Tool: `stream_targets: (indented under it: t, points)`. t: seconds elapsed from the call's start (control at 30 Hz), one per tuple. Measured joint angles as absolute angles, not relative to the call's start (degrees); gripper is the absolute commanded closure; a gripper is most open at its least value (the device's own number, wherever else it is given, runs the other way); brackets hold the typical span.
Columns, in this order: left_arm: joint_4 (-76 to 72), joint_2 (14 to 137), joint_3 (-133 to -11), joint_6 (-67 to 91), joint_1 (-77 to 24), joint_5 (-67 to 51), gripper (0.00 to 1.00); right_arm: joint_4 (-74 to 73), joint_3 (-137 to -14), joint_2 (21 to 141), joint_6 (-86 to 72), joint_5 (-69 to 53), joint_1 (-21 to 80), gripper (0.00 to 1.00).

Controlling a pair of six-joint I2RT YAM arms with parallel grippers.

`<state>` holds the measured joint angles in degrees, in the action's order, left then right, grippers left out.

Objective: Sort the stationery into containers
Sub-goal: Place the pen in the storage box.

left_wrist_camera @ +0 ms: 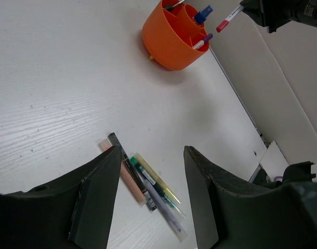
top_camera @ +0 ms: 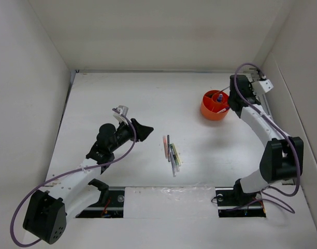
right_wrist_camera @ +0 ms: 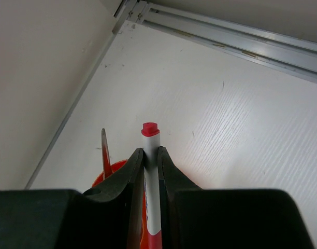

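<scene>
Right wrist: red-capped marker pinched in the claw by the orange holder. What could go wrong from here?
1. The red-capped marker in the right claw looks close to the rim of the orange holder, not centred. Released, it may hit the rim and fall outside.
2. It could snag on the blue-capped bottle already inside.
3. The left claw stands open over touching pens. Closing may pinch several.

1. The white, wood-grained table [top_camera: 148,98] carries everything.
2. The orange holder [top_camera: 214,105] stands at its far right.
3. A cluster of pens [top_camera: 172,154] lies side by side near the middle, well apart from the holder.
</scene>
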<state>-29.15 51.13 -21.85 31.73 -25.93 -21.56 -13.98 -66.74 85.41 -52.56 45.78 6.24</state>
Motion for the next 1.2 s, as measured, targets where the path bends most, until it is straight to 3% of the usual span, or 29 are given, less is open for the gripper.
stream_targets:
  t: [0.37, 0.87, 1.0, 1.03, 1.2]
  points:
    - [-29.3, 50.8, -21.9, 31.7, -25.9, -21.7, 0.52, -17.0, -71.8, 95.0, -52.9, 58.0, 15.6, 0.99]
    - [-29.3, 50.8, -21.9, 31.7, -25.9, -21.9, 0.52, -24.3, -74.5, 98.4, -58.1, 65.1, 16.7, 0.99]
    - [-29.3, 50.8, -21.9, 31.7, -25.9, -21.9, 0.50, -26.0, -75.3, 99.9, -59.9, 65.6, 17.7, 0.92]
    - [-29.3, 50.8, -21.9, 31.7, -25.9, -21.9, 0.50, -26.6, -75.6, 100.5, -60.4, 65.8, 18.2, 0.83]
    - [-29.3, 50.9, -21.9, 31.7, -25.9, -22.0, 0.49, -30.1, -76.9, 103.0, -63.7, 66.1, 20.1, 0.61]
